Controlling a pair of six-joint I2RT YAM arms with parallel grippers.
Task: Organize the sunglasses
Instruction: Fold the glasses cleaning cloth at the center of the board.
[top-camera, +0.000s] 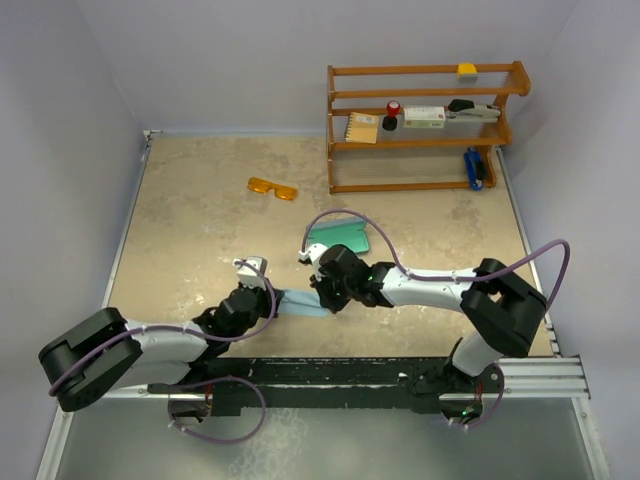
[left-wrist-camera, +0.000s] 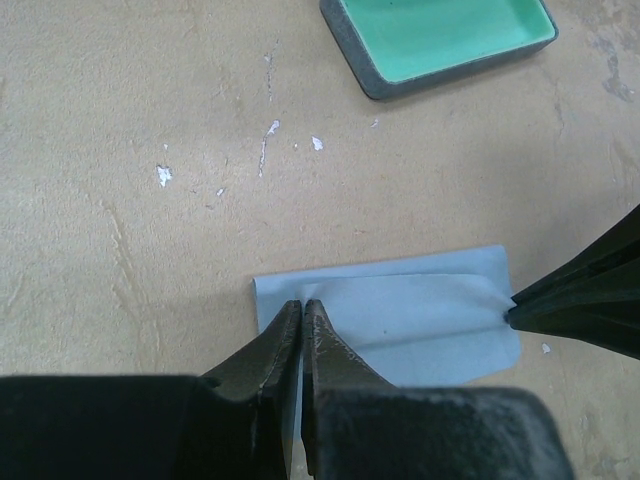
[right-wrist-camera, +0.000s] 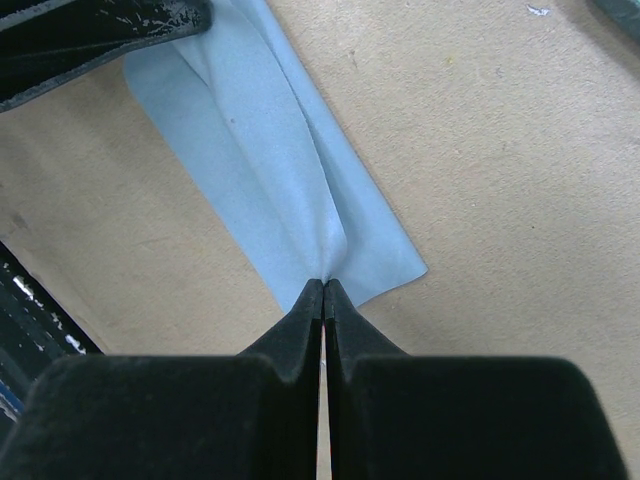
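The orange sunglasses (top-camera: 273, 188) lie on the table at the back left, far from both grippers. The blue-grey case (top-camera: 340, 238) lies open, teal inside up, in the middle; it also shows in the left wrist view (left-wrist-camera: 440, 40). The light blue cloth (top-camera: 300, 302) lies folded between the two grippers. My left gripper (left-wrist-camera: 302, 304) is shut on the cloth's left end (left-wrist-camera: 400, 315). My right gripper (right-wrist-camera: 323, 284) is shut on the cloth's right end (right-wrist-camera: 270, 160), pinching a raised fold.
A wooden shelf rack (top-camera: 425, 125) stands at the back right with a yellow block (top-camera: 467, 71), a red-capped bottle (top-camera: 393, 108), a box (top-camera: 424, 117), a stapler (top-camera: 473, 111) and a blue object (top-camera: 473, 167). White walls close the table's left, back and right.
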